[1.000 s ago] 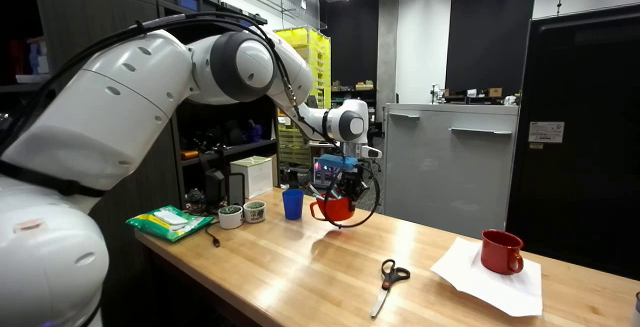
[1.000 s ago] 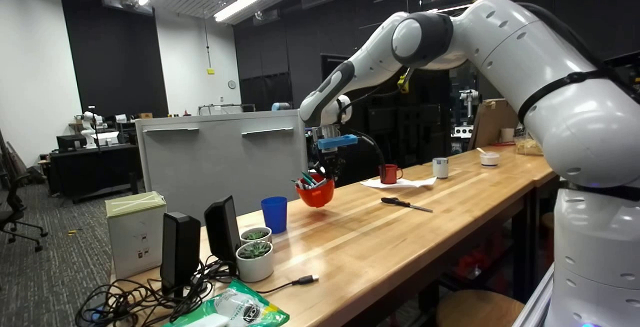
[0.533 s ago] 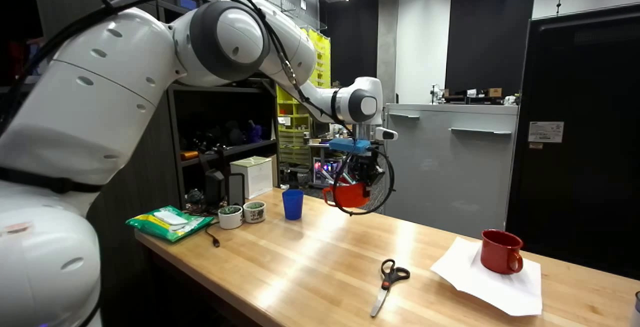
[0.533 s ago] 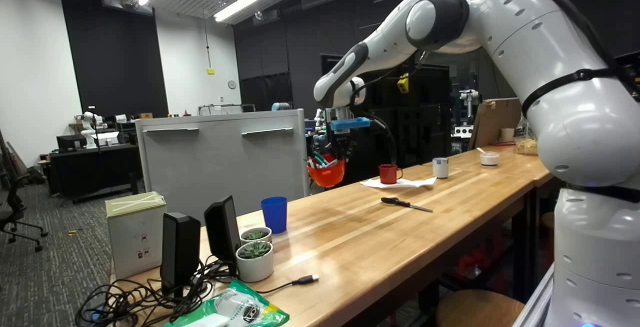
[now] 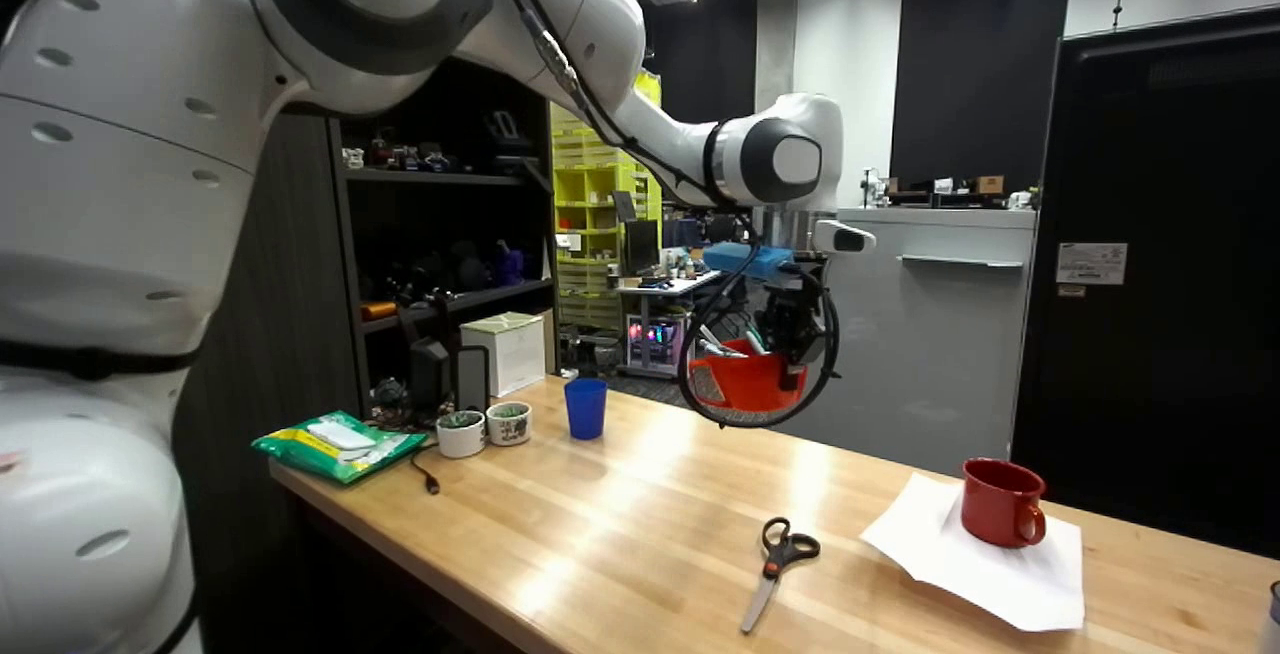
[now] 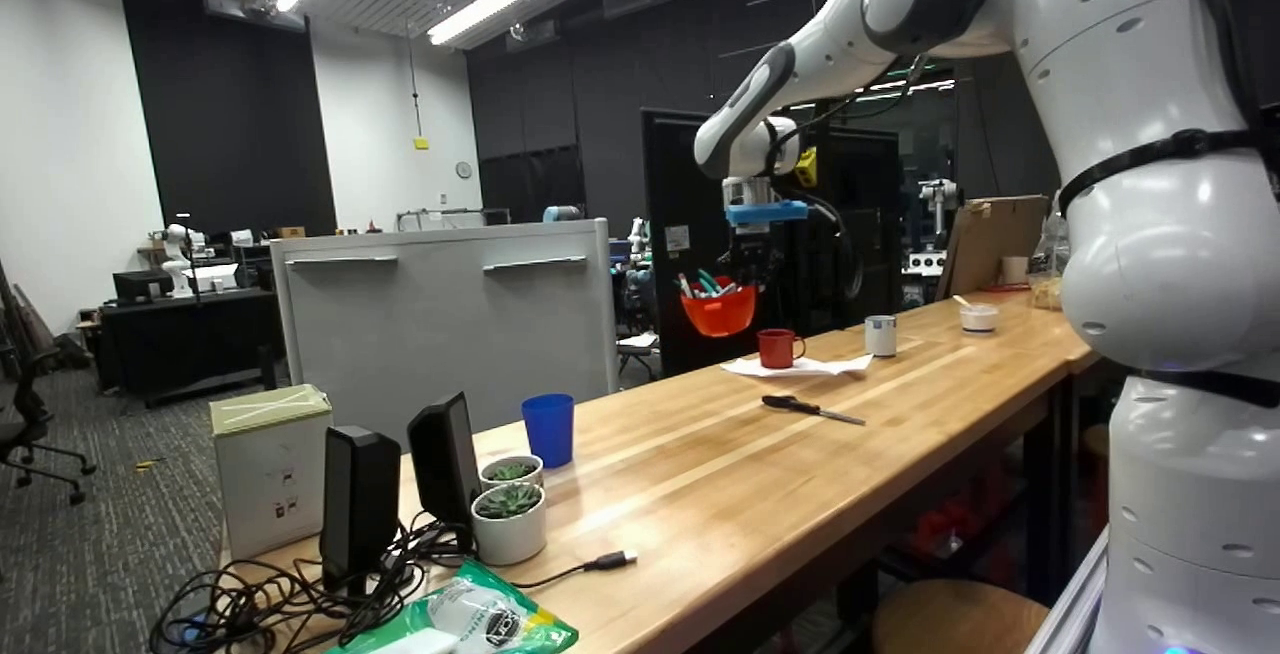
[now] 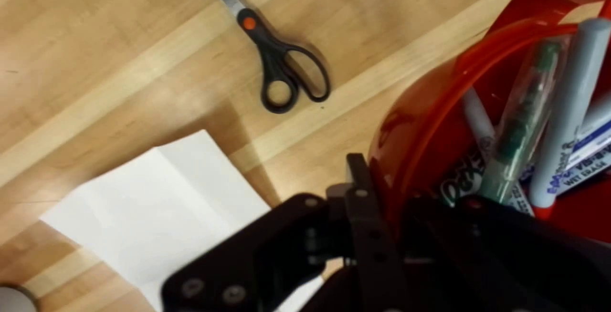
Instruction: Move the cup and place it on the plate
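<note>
The cup is a wide orange-red bowl-like vessel with markers in it; it shows in both exterior views [image 5: 750, 386] [image 6: 720, 315] and at the right of the wrist view [image 7: 405, 111]. My gripper [image 7: 389, 185] is shut on its wall, one finger [image 7: 359, 178] outside, the other inside and dark. The gripper [image 5: 796, 372] holds the cup above the table, roughly level. The plate is a creased white sheet in both exterior views [image 5: 950, 564] [image 6: 842, 366] and at lower left of the wrist view [image 7: 157, 216]. The cup is off to one side of it.
A red mug [image 5: 1000, 506] stands on the white sheet. Scissors [image 5: 772, 570] lie near it on the table. A blue cup [image 6: 549, 431], potted plants [image 6: 510, 524] and speakers [image 6: 362, 504] stand at one end. A white mug [image 6: 881, 336] stands beyond the sheet.
The gripper and the held cup have moved right in both exterior views and risen, closer to the white sheet. The arm has lifted. The table objects have not moved.
</note>
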Robot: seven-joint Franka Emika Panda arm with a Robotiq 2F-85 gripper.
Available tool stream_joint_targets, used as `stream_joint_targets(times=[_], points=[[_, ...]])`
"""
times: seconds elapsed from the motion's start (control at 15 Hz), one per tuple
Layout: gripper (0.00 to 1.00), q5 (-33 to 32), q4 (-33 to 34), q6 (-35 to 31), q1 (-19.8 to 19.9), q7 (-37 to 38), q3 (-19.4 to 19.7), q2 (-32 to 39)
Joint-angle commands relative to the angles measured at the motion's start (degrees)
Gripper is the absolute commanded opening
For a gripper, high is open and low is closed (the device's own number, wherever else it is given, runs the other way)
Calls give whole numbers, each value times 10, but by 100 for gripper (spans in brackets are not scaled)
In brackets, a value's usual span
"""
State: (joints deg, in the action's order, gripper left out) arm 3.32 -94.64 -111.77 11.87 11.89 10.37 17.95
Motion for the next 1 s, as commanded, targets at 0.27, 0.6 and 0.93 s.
stream_joint_targets(times=[0.27, 0.6, 0.93], points=[[2, 9, -61, -11, 60, 12, 64, -48], [2, 20, -46, -13, 94, 8, 84, -18], [2, 38, -38, -32, 115, -8, 87, 15]])
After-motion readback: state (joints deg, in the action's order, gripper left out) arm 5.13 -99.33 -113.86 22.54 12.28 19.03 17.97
